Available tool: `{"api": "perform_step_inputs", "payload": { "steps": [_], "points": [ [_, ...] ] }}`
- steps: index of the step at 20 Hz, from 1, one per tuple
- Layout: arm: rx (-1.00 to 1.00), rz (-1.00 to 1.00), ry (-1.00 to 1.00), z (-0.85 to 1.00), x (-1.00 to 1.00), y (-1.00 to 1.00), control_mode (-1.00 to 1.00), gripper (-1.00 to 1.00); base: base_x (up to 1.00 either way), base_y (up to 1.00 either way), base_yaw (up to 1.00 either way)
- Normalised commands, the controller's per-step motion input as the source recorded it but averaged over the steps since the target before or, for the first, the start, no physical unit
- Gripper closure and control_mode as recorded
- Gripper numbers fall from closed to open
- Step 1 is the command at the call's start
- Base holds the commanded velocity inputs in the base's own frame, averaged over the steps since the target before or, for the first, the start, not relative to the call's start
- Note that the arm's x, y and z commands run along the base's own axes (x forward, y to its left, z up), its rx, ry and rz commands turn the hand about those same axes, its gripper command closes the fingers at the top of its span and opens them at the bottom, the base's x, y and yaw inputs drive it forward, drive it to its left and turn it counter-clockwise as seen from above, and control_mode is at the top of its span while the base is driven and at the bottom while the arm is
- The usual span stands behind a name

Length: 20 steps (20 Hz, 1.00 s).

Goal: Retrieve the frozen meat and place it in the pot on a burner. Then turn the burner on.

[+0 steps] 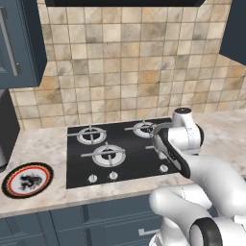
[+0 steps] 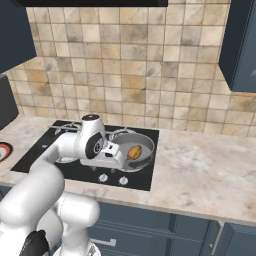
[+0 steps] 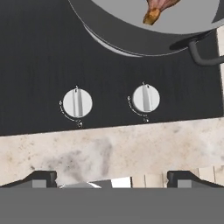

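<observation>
The pot (image 2: pixel 142 141) stands on the front right burner of the black cooktop (image 2: pixel 45 150), grey and shallow, with a dark side handle (image 3: pixel 203 56). The frozen meat (image 2: pixel 134 151), a small brown-orange lump, lies inside the pot (image 3: pixel 131 41); the hand view catches its edge (image 3: pixel 154 12). My gripper (image 3: pixel 113 179) hangs open over the counter's front edge, just in front of the pot, holding nothing. Two white burner knobs (image 3: pixel 77 103) (image 3: pixel 146 98) sit between the fingertips and the pot. In the left base view the arm hides the pot.
A round patterned plate (image 1: pixel 27 180) with a red ring lies on the counter left of the cooktop (image 1: pixel 125 163). More knobs (image 1: pixel 113 176) line the cooktop's front. Bare marble counter (image 2: pixel 200 165) stretches to the right. Dark cabinets hang above on both sides.
</observation>
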Motion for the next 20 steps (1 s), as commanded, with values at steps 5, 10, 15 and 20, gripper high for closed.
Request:
{"api": "perform_step_inputs", "payload": {
  "steps": [5,10,15,20],
  "points": [
    [0.00,-0.03,-0.11,0.00,-0.08,-0.07,-1.00,-1.00,0.00,0.00,0.00],
    [0.00,0.00,-0.05,0.00,-0.05,-0.13,-1.00,-1.00,0.00,0.00,0.00],
    [0.00,0.00,0.00,-0.06,0.00,-0.15,-1.00,-1.00,0.00,0.00,0.00],
    [0.00,0.00,0.00,-0.15,0.00,-0.20,-1.00,-1.00,0.00,0.00,0.00]
  ]
}}
